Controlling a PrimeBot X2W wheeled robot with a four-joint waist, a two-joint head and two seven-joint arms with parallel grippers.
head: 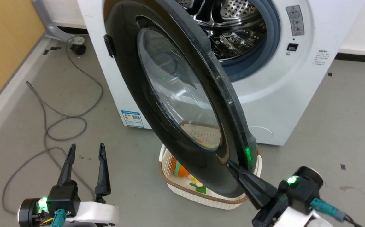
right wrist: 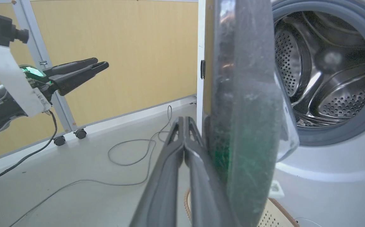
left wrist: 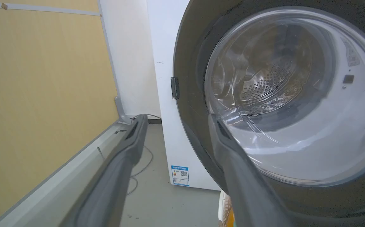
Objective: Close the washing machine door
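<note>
- Two grippers sit nearest you. Your left gripper (head: pixel 86 150) hangs low at the left with its fingers spread apart, holding nothing and well apart from the door.
- Your right gripper (head: pixel 232 166) has its fingers pressed together into one point. In the head view that point meets the lower outer rim of the washing machine door (head: pixel 132 78); from the right wrist the tips lie just beside the rim's outer face.
- Under the door's lowest edge stands a cream perforated basket (head: pixel 182 190) with a brown rim. It holds an orange item (head: pixel 177 170), and the door partly hides it from you.
- That door stands about half open, hinged at its left and swung out toward you, so its glass bowl (head: pixel 176 88) comes between the left gripper and the porthole.
- Behind it stands the white washing machine (head: pixel 280 94), with its steel drum (head: pixel 232 25) and grey gasket (head: pixel 272 41) open to view at the right, and a blue sticker (head: pixel 132 118) low on its front.
- Off to the left, a grey cable (head: pixel 46 126) loops over the floor, and beyond it runs a yellow wall panel (head: pixel 5 41).
</note>
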